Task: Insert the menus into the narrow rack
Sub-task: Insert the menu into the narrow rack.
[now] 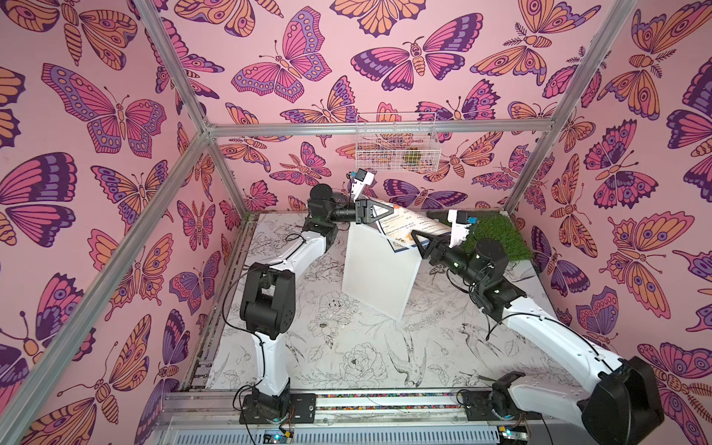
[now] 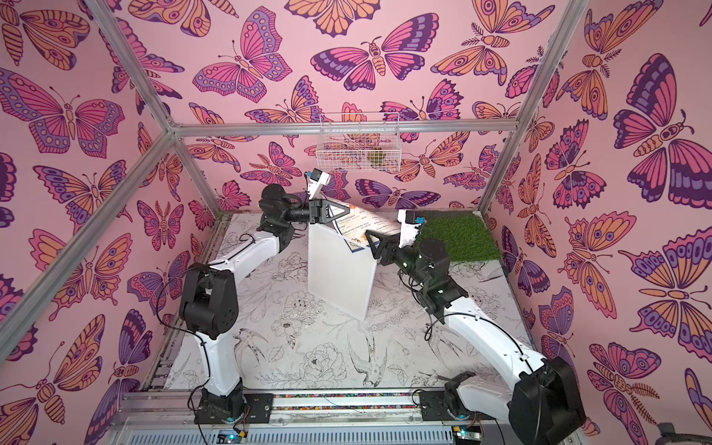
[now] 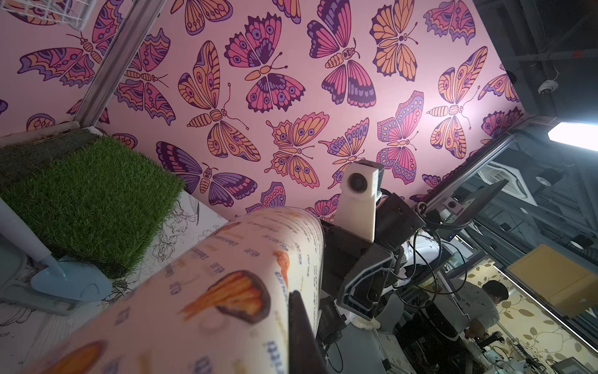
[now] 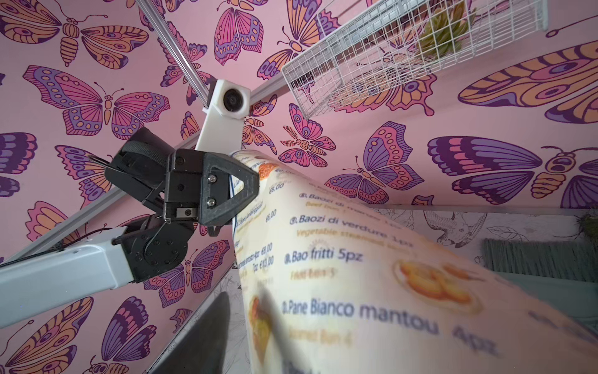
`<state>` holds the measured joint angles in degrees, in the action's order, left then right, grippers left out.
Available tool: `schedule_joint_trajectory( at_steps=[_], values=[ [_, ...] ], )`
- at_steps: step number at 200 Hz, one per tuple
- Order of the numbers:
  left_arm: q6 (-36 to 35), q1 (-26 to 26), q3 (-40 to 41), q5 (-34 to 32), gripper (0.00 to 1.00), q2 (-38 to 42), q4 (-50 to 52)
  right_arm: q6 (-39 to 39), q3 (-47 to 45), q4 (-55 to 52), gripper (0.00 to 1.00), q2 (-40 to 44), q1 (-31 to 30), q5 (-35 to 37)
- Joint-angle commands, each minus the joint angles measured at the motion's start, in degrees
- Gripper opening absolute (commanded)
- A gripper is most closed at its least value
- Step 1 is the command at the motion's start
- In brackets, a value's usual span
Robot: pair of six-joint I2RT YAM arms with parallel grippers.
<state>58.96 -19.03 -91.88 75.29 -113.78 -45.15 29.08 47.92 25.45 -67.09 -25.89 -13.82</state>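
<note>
The menu [image 1: 408,225] [image 2: 360,225] is a glossy cream sheet with blue text and food photos, bowed into a curve above the table. My left gripper [image 1: 385,211] [image 2: 341,210] [image 4: 250,187] is shut on its far edge. My right gripper [image 1: 417,235] [image 2: 370,237] [image 4: 242,294] stands open astride the near edge. One finger [image 4: 200,336] is clear of the sheet and the other shows as a shadow behind it. The narrow rack [image 1: 375,277] [image 2: 339,277], a white slab, stands tilted on the table below. The menu's lower corner overlaps the rack's top; whether it is inside I cannot tell.
A white wire basket [image 1: 397,146] [image 4: 404,55] hangs on the back wall above both grippers, with a green plant in it. A grass mat [image 1: 497,239] [image 3: 87,200] covers the far right corner. Aluminium posts [image 1: 227,169] frame the cell.
</note>
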Motion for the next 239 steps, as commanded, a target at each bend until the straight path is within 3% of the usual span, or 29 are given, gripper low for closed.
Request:
schedule_joint_trajectory(
  at_steps=[1, 57, 109, 133, 161, 204, 224, 239],
  values=[
    [-0.97, 0.31, 0.23, 2.35, 0.01, -0.02, -0.72, 2.56, 0.83, 0.53, 0.70, 1.61, 1.64, -2.93],
    [0.65, 0.48, -1.32, 4.98, 0.01, -1.06, -2.25, 7.86, 2.51, -0.19, 0.73, 1.00, 6.42, -9.56],
    [10.86, 0.71, -4.87, 7.98, 0.00, -4.30, -11.96, 8.87, 4.10, -1.72, 0.73, 0.31, 9.57, -13.35],
    [15.64, 0.83, -7.28, 9.29, 0.00, -6.19, -16.01, 8.89, 5.26, -1.76, 0.68, -0.75, 10.22, -14.97],
    [16.28, 1.09, -8.14, 9.97, 0.00, -7.08, -16.16, 8.43, 6.89, -2.87, 0.57, -2.44, 10.46, -17.23],
    [14.59, 1.86, -8.34, 9.67, 0.00, -6.72, -13.74, 3.74, 10.04, -9.04, 0.44, -3.31, 10.68, -17.79],
    [8.08, 2.48, -6.83, 7.69, 0.00, -5.20, -6.82, 2.04, 10.69, -11.11, 0.37, -3.15, 10.68, -17.29],
    [-1.04, 2.66, -5.41, 5.72, 0.00, -3.07, 2.98, 1.96, 10.79, -11.21, 0.29, -3.35, 10.68, -17.61]
  ],
)
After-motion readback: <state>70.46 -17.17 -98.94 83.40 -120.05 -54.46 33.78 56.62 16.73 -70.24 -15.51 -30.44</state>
